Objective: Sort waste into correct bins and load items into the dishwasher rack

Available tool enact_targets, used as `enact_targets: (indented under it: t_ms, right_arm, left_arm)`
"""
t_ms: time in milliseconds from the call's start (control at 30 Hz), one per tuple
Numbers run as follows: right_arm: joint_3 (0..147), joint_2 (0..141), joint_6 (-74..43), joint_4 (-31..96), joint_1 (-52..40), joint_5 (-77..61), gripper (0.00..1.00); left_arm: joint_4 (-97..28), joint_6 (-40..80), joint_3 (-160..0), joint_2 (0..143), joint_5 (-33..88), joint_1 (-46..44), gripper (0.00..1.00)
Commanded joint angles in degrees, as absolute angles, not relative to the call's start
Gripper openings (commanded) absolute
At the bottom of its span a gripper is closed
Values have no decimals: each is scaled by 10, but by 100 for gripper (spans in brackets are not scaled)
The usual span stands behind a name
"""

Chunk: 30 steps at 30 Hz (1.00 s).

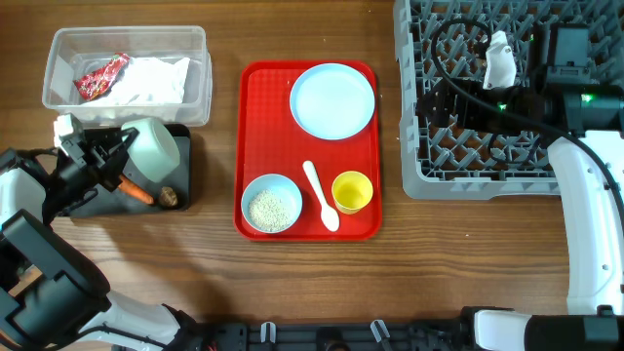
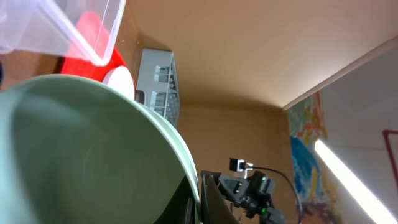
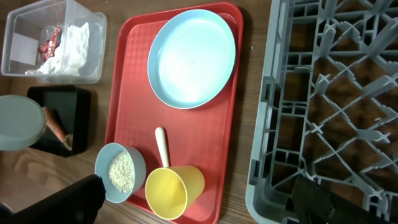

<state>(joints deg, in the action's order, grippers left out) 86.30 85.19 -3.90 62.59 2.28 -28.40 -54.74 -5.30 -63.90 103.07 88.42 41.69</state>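
Observation:
My left gripper [image 1: 125,151] is shut on the rim of the pale-green bowl [image 1: 153,148], which is tipped on its side above the black tray [image 1: 182,146]. In the left wrist view the bowl [image 2: 81,149] fills the lower left of the frame, its rim pinched at the fingers [image 2: 208,202]. An orange carrot piece [image 1: 137,191] and a brown lump [image 1: 168,197] lie in the black tray. The clear tub [image 1: 127,33] holds a white napkin [image 1: 151,83] and a red wrapper [image 1: 102,76]. My right gripper [image 1: 439,100] hangs open over the grey rack [image 1: 487,180], holding nothing.
The red tray [image 1: 255,127] carries a light-blue plate [image 1: 331,100], a light-blue bowl of rice [image 1: 271,205], a white spoon [image 1: 320,195] and a yellow cup [image 1: 352,191]. The right wrist view shows the cup [image 3: 174,186] upright by the bowl of rice.

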Motion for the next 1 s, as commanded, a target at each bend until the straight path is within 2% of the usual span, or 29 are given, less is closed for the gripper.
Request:
enact_targets:
  t_ms: [0, 133, 267, 367, 567, 800, 967]
  right_arm:
    - [873, 854, -46, 626, 23, -280, 100]
    - [873, 854, -45, 621, 23, -280, 100]
    - [873, 854, -46, 602, 23, -280, 99]
    - [873, 854, -51, 589, 23, -282, 100]
    - [873, 854, -55, 578, 23, -282, 100]
    - [873, 854, -56, 575, 23, -282, 100]
    - [873, 854, -56, 566, 23, -282, 100]
  left_arm:
    - [-522, -58, -639, 996, 899, 416, 4]
    - [-514, -57, -658, 956, 883, 393, 4]
    - [-509, -17, -697, 892, 768, 335, 4]
    - [-475, 57, -722, 843, 633, 265, 4]
    - [-394, 155, -723, 801, 450, 110, 4]
    - [-343, 189, -723, 819, 263, -64, 4]
    - [-316, 189, -723, 841, 165, -155, 4]
